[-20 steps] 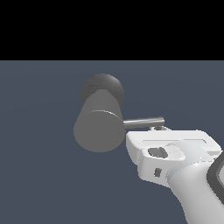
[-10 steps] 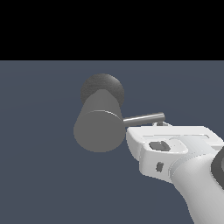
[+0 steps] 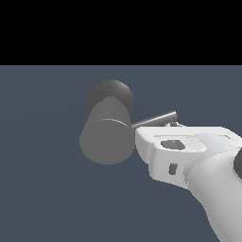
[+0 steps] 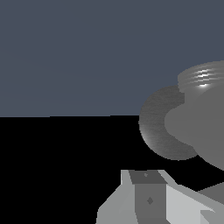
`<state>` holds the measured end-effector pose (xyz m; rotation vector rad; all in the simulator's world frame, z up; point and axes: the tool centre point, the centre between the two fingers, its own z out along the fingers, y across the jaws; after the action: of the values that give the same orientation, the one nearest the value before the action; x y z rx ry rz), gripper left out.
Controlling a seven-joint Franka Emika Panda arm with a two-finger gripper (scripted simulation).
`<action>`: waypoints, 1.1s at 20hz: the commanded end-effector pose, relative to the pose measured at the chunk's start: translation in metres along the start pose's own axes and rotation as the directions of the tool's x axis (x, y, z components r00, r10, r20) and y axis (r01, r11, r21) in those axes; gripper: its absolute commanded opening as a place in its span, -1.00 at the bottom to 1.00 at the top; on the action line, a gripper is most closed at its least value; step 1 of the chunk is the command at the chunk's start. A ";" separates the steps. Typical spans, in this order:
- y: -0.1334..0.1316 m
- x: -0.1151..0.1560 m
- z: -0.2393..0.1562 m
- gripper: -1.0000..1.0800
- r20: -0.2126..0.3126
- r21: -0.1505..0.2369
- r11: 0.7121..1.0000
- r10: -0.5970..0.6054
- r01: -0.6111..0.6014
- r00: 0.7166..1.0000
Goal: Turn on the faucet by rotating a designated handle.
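We find the end effector [image 3: 174, 126] at the exterior view's right, its white body just below the outer stretch of the handle [image 3: 155, 120]; its fingertips are hidden behind that body, so we cannot tell whether it is released or clenched, nor whether it touches the rod. The handle is a thin rod whose long axis runs from the cylinder toward the exterior view's right, rising slightly at its free end. The faucet [image 3: 107, 134] sits mid-frame against a plain blue-grey floor [image 3: 42, 189], its thick cylinder pointing its flat round end toward the camera and somewhat downward, with the darker rounded base behind and above. The wrist view shows the faucet [image 4: 192, 127] close up with a bright glint on its curved body (the handle is not discernible there), and part of the end effector [image 4: 148, 199] in the foreground.
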<state>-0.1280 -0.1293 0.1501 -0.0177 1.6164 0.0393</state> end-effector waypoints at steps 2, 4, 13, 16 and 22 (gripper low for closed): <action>0.009 -0.023 0.002 -1.00 0.033 -0.011 1.000 -0.005 0.005 0.999; 0.011 -0.030 0.002 -1.00 0.036 -0.011 1.000 -0.005 0.005 0.999; 0.009 -0.027 -0.001 -1.00 -0.001 0.001 1.000 0.000 0.000 1.000; 0.016 -0.037 -0.001 -1.00 0.005 -0.001 1.000 -0.001 0.001 1.000; 0.029 -0.056 -0.001 -1.00 0.017 -0.004 1.000 -0.002 0.002 1.000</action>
<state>-0.1307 -0.1106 0.1914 -0.0135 1.6338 0.0319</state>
